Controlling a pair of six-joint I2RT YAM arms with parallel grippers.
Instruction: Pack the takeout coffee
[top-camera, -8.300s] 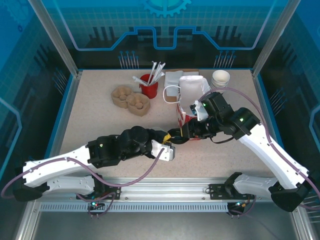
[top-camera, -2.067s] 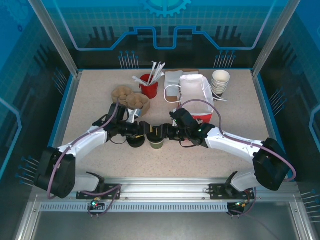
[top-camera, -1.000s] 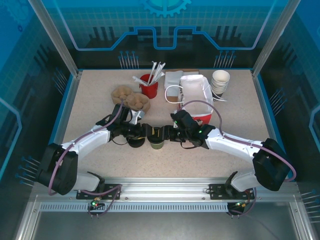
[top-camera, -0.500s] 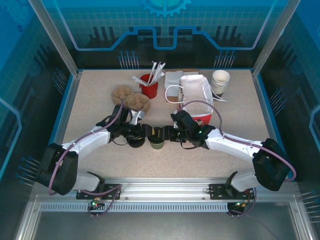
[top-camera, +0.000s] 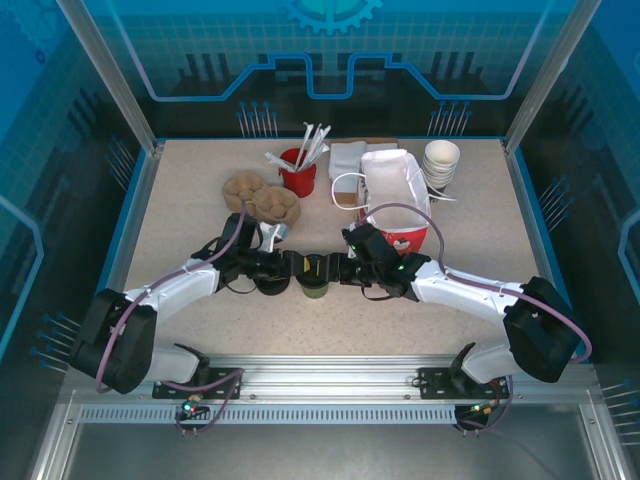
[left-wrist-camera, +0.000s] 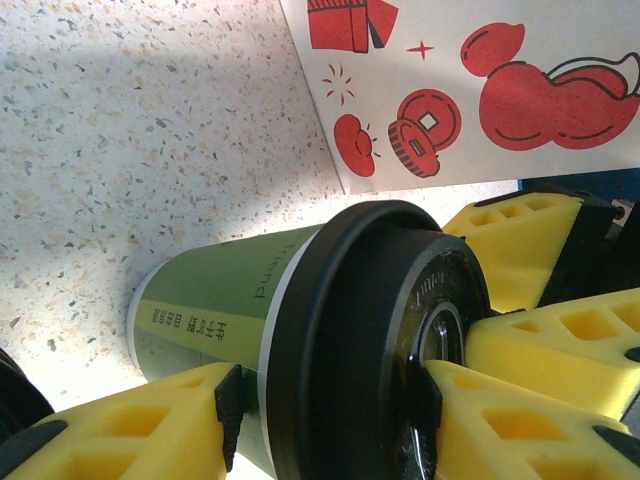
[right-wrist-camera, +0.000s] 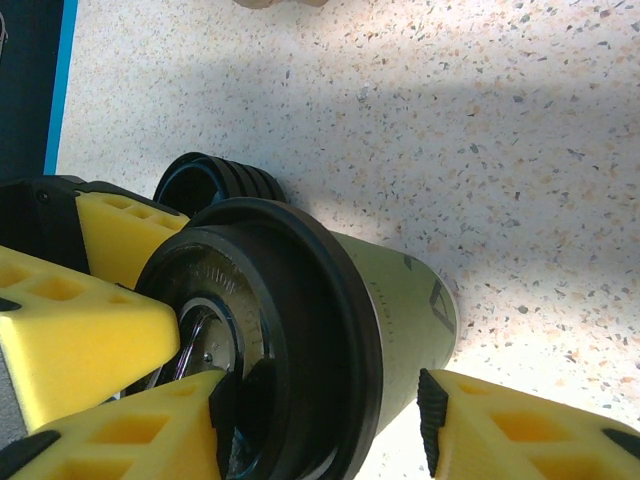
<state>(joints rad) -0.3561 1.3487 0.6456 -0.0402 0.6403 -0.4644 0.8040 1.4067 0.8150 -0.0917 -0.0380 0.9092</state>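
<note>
We find the takeout coffee (top-camera: 313, 275) upright on the table (top-camera: 180, 230), on the arm-base side of the bag (top-camera: 392, 190) and off its left corner. It is apart from the bag and not yet packed. The bag stands upright with its mouth open, much taller than the cup. Left gripper (left-wrist-camera: 335, 400): jaws part-way, and they are still closing around the lid's edge, one pad over its top face and the other under the rim beside the cup wall. Right gripper (right-wrist-camera: 325, 400): about the same width, reaching onto the lid from the bag side. A sliver of table shows between its outer pad and the cup wall, so we cannot tell whether it grips. A stack of black rings (right-wrist-camera: 215, 178) sits just beside the coffee on the side away from the bag. Our worries from here: a lift by the lid alone could pop it loose and drop the cup out from under it. Uneven pull between the two arms could tip the cup. Four fingers crowd one small lid and may foul each other. The rings could be nudged on the way out. The tall, light bag may be knocked over if the cup clips its rim going in.
</note>
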